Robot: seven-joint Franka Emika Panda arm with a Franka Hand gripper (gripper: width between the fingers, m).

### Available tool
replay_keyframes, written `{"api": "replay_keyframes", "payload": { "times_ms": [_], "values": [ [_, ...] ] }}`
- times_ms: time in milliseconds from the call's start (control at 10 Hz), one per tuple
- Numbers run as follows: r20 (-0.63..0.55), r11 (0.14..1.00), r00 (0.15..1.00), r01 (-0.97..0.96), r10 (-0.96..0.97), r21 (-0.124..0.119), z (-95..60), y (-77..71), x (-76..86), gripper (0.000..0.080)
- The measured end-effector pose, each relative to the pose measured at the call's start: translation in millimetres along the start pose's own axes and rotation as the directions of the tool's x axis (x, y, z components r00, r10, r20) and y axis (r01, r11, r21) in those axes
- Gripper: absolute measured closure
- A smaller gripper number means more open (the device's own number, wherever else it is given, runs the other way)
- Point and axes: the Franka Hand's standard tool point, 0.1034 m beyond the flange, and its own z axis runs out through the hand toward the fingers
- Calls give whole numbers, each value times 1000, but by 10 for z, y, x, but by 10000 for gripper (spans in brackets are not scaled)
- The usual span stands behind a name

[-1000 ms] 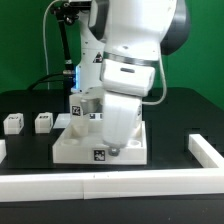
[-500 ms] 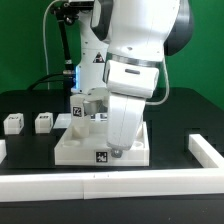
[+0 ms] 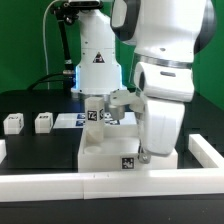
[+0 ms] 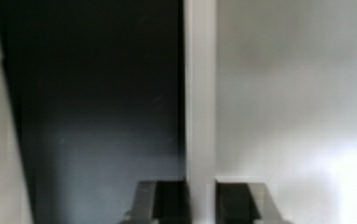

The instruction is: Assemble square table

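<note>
The arm (image 3: 165,60) reaches down over the exterior view's right side of the black bench (image 3: 30,152). Its gripper (image 3: 147,152) is set low against the near right part of the slab (image 3: 105,152). The slab lies flat on the bench just behind the front bar (image 3: 60,187), right of the middle as the exterior view has it, with one tag (image 3: 127,163) showing on its front edge. From the wrist view the gripper (image 4: 201,200) is pressed nearly together. A thin white rim (image 4: 201,90) of the slab runs straight between the two dark fingers (image 4: 157,203), so it is pinching the slab by that edge. The slab's pale face (image 4: 299,100) lies to one side and the dark bench (image 4: 104,110) to the other. At the slab's far side a tagged white block (image 3: 94,116) stands up beside the arm; I can't tell whether it is joined to the slab. Well off toward the exterior view's left, a leg (image 3: 12,123) and a second leg (image 3: 42,122) sit loose on the bench, near each other but apart. The marker board (image 3: 64,121) lies flat just beside the second one. Another bar (image 3: 205,152) runs along the exterior view's right edge of the bench.
</note>
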Motion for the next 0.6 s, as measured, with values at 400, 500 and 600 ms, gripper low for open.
{"api": "replay_keyframes", "payload": {
  "times_ms": [400,500,600],
  "values": [
    [2,1000,1000,9,-9,-11,-4,62,34,737],
    [2,1000,1000,9,-9,-11,-4,62,40,737],
    [-3,1000,1000,19,-19,-13,-18,72,118,737]
  ]
}}
